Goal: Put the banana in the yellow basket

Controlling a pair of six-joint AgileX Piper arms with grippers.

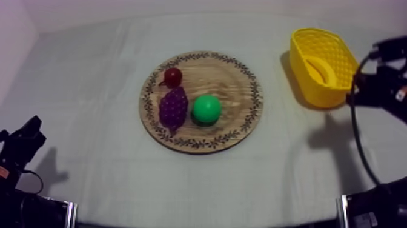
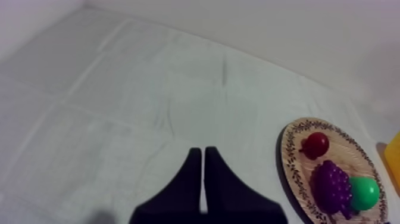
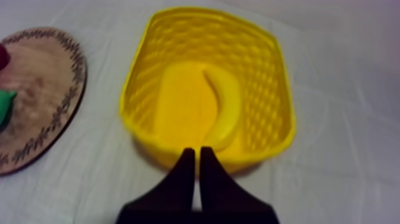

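Right wrist view: banana (image 3: pixel 226 113) lies in the basket (image 3: pixel 140 77), lengthwise ahead of the closed, empty right gripper (image 3: pixel 197 152); left gripper (image 2: pixel 204 152) likewise closed.

A grey-white cloth (image 1: pixel 91 103) covers the whole tabletop (image 1: pixel 200 188). It lies flat, with faint fold creases crossing it in straight lines. In the left wrist view those creases (image 2: pixel 225 68) mark out broad squares. Behind the tabletop's far edge rises a plain pale wall (image 1: pixel 200 7). A second pale wall (image 1: pixel 13 42) stands along the tabletop's left side, and the two meet at its far left corner. The light is soft and even, and blurred grey shadows (image 1: pixel 324 136) lie on the cloth near the tabletop's right side.
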